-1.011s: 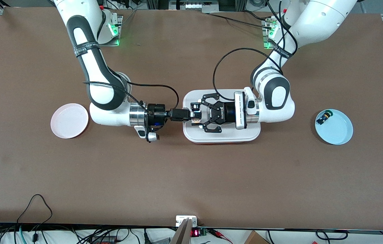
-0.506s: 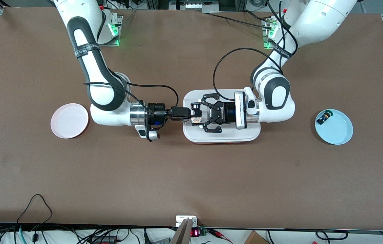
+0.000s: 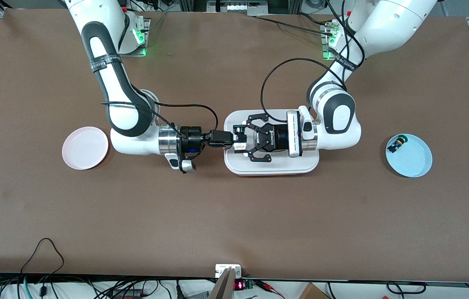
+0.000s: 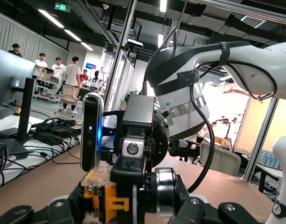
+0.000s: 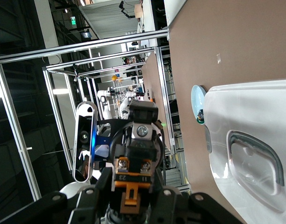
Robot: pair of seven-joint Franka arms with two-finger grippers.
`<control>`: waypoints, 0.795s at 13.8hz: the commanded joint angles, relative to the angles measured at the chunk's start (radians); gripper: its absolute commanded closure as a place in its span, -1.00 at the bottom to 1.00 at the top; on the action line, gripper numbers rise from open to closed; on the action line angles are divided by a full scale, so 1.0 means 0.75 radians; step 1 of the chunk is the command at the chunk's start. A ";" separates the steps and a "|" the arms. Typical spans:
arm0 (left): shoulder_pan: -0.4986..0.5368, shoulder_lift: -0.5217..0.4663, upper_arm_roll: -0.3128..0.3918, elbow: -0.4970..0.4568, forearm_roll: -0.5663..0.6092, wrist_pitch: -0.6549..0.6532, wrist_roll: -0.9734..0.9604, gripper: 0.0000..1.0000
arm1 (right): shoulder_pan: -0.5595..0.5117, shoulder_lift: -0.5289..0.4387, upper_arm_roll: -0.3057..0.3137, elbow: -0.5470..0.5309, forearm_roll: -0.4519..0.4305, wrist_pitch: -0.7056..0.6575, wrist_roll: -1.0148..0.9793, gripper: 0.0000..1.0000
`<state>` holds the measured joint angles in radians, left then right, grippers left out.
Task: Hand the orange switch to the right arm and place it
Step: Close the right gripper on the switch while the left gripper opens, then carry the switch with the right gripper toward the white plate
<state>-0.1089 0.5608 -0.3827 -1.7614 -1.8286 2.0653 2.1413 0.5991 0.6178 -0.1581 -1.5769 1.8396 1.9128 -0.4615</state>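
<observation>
Your two arms are meeting nose to nose over the white rounded-rectangle tray (image 3: 300, 164) at the middle of the brown table (image 3: 234, 216). The left gripper (image 3: 246, 143), the black linkage-fingered one on the boxy white wrist, is holding the small black push-button switch with the orange band (image 3: 240, 146) up in the air over the edge of the tray that lies toward the right arm's end of the table. In the left wrist view its orange body (image 4: 103, 196) is sitting between that gripper's fingers.

The right gripper (image 3: 234, 140), slim and black on the shiny silver wrist, is reaching in at the same spot, its tips right against the switch. They are clamped on it.

The pale pink round plate (image 3: 85, 148) is lying near the right arm's end. The light blue round plate (image 3: 413, 160) near the left arm's end is carrying a small black switch with a green cap (image 3: 397, 143).
</observation>
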 commanded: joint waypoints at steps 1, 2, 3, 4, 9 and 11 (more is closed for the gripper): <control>-0.002 -0.038 -0.011 -0.051 -0.045 0.012 0.049 -0.99 | -0.007 -0.014 -0.006 -0.025 0.010 -0.016 -0.062 1.00; 0.000 -0.038 -0.011 -0.051 -0.045 0.012 0.053 -1.00 | -0.007 -0.014 -0.004 -0.025 0.010 -0.014 -0.062 1.00; 0.002 -0.038 -0.011 -0.051 -0.045 0.007 0.051 -1.00 | -0.009 -0.012 -0.004 -0.023 0.010 -0.014 -0.064 1.00; 0.004 -0.038 -0.011 -0.051 -0.045 0.005 0.051 -1.00 | -0.015 -0.012 -0.006 -0.016 0.010 -0.016 -0.058 1.00; 0.031 -0.046 -0.011 -0.051 -0.033 -0.007 0.039 -1.00 | -0.179 -0.012 -0.010 -0.010 -0.047 -0.273 -0.051 1.00; 0.057 -0.048 -0.009 -0.051 -0.020 -0.060 0.013 -1.00 | -0.289 0.002 -0.010 0.016 -0.192 -0.396 -0.056 1.00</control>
<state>-0.0948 0.5587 -0.3846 -1.7650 -1.8286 2.0586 2.1423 0.4568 0.6177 -0.1753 -1.5809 1.7676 1.6962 -0.4858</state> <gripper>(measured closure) 0.000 0.639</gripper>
